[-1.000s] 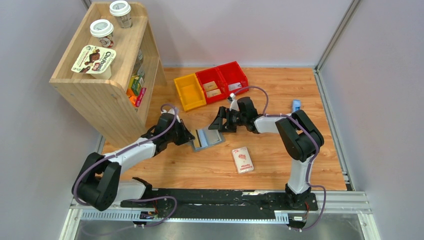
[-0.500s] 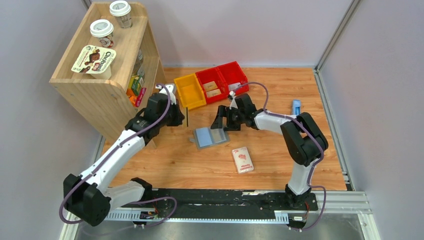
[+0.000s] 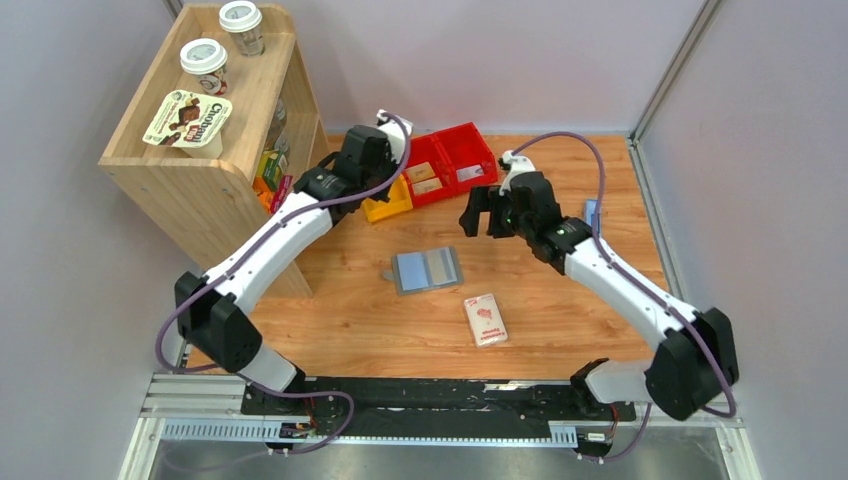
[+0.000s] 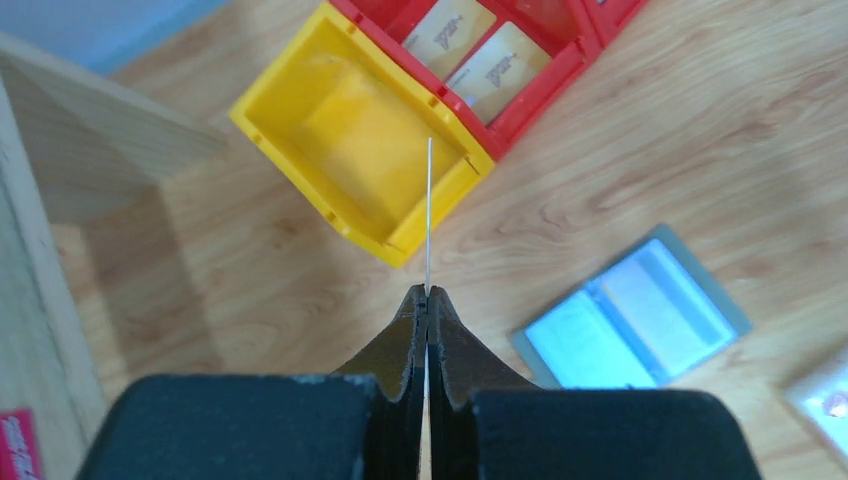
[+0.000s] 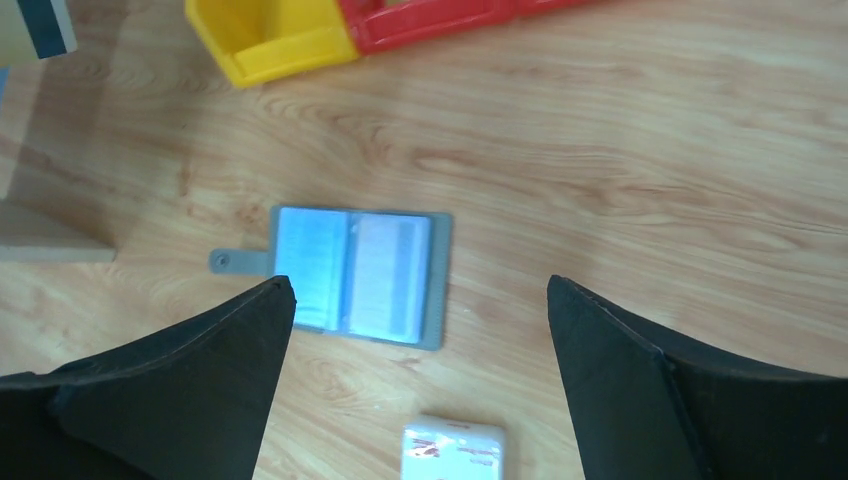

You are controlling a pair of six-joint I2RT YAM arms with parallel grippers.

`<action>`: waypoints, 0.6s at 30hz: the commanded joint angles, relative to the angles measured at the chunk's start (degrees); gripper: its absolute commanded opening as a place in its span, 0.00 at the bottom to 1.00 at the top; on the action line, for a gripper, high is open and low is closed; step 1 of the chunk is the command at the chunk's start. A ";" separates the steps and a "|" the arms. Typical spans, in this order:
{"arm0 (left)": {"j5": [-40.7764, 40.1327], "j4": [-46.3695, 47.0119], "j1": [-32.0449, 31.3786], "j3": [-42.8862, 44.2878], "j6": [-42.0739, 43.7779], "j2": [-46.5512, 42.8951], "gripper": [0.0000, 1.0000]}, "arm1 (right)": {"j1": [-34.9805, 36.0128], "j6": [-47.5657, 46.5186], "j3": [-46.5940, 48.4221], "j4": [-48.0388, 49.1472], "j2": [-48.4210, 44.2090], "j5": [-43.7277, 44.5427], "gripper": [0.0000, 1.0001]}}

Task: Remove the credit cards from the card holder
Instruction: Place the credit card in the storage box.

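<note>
Left gripper [image 4: 427, 300] pinches a thin pale credit card [image 4: 428, 210] edge-on, its length pointing straight out from the fingertips over the yellow plastic bin [image 4: 350, 140] at the far side. Right gripper [image 5: 420, 290] hangs wide open above the grey bifold card holder [image 3: 427, 269], which lies open mid-table, long axis left-right, snap tab pointing left.

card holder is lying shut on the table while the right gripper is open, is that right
Not quite. The card holder lies open, not shut, with its pale blue inside facing up, as the right wrist view shows. The rest holds: it is on the table and the right gripper is open.
</note>
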 commanded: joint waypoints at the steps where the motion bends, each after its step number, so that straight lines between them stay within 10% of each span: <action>1: -9.71 1.54 -3.29 7.78 14.34 6.38 0.00 | -0.14 -4.14 -3.49 -4.36 -8.43 14.64 1.00; 18: -24.76 11.99 -6.90 36.88 35.11 43.47 0.00 | -0.31 -7.30 -9.82 -12.63 -22.69 24.85 1.00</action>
